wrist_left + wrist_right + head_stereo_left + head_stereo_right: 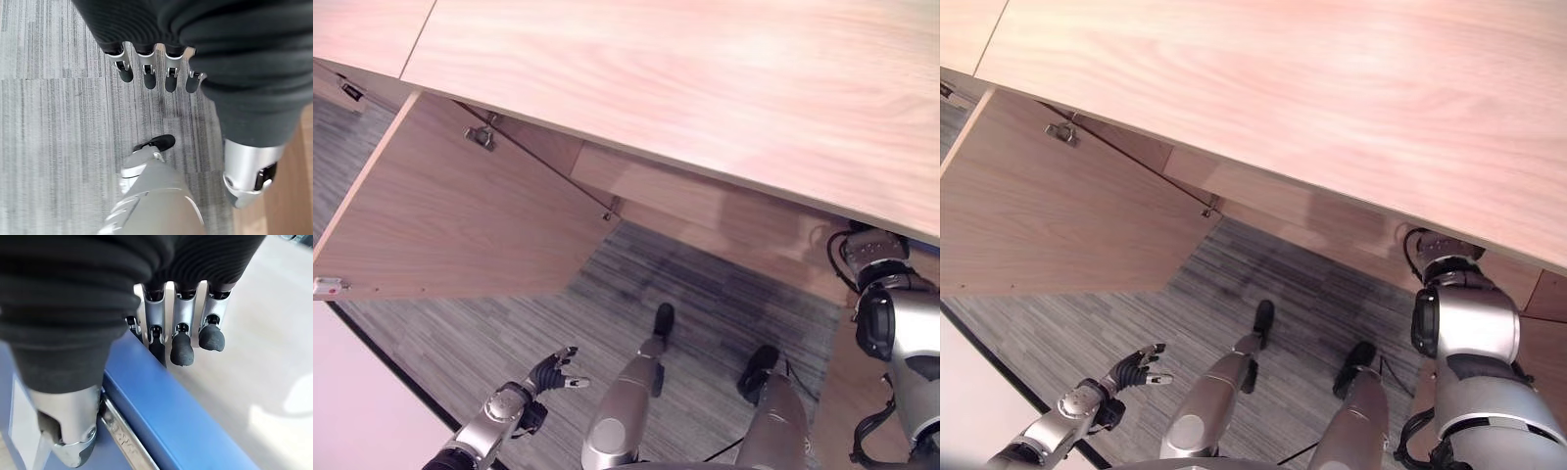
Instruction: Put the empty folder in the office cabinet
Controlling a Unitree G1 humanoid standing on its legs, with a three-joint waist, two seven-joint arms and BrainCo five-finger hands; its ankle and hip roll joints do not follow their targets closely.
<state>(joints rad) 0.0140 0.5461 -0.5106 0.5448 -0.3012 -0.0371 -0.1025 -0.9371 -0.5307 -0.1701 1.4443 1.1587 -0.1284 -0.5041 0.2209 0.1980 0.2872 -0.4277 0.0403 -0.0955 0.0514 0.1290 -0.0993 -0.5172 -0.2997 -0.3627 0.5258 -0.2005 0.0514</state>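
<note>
Folder (186, 416), blue with a metal clip strip, sits by the right hand (161, 313) in the right wrist view: thumb on one face, fingers (180, 350) straight and open over its upper edge, so the hand is not pinching it. Long edge of the folder runs diagonally from the middle of that frame toward the lower right, past the fingertips, over a pale wood surface.

Near, lower left of the left eye view: left hand (553, 373) hangs low over the grey carpet (460, 333), fingers loosely spread, holding nothing. Idle.

Right side of the eye views: the right arm reaches forward and up under the overhanging cabinet top (705, 88); the hand and folder are hidden there.

Farther, upper left: cabinet door (450, 215) swung open and lying wide, hinge (480, 135) at the carcass edge. Cabinet opening is the dark gap under the top, middle of frame.

Judgement: right hand is the one at the cabinet, with the folder already at or just inside the opening. Next move likely needs the open hand drawn back, leaving the folder in the cabinet. Risk: the hand catching on the folder.
</note>
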